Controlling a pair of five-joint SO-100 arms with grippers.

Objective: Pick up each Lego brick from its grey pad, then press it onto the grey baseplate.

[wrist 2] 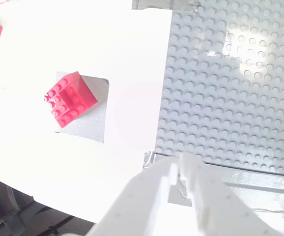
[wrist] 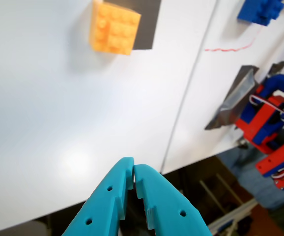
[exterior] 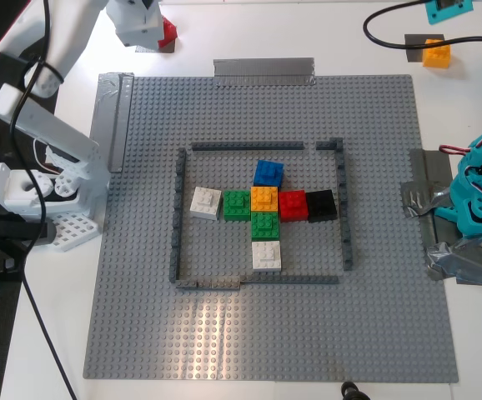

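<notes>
A red Lego brick (wrist 2: 71, 98) lies tilted on its grey pad (wrist 2: 90, 120), off the baseplate's far corner at the exterior view's left (exterior: 168, 33). My second gripper (wrist 2: 179, 164), white and shut with nothing in it, hangs just short of the brick (exterior: 141, 25). An orange-yellow Lego brick (wrist: 113, 28) sits on a second grey pad (wrist: 146, 24) at the far end of the exterior view's right (exterior: 436, 54). My first gripper (wrist: 133, 169) (exterior: 449, 7), teal, is shut and empty, apart from that brick. The grey baseplate (exterior: 266, 333) fills the middle.
Inside the dark-grey frame (exterior: 259, 147) several bricks are pressed together: blue (exterior: 268, 172), white (exterior: 206, 202), green (exterior: 236, 205), orange (exterior: 263, 198), red (exterior: 293, 204), black (exterior: 322, 205). Duct tape (exterior: 263, 71) holds the plate's edges. A black cable (exterior: 391, 37) curls near the orange-yellow brick.
</notes>
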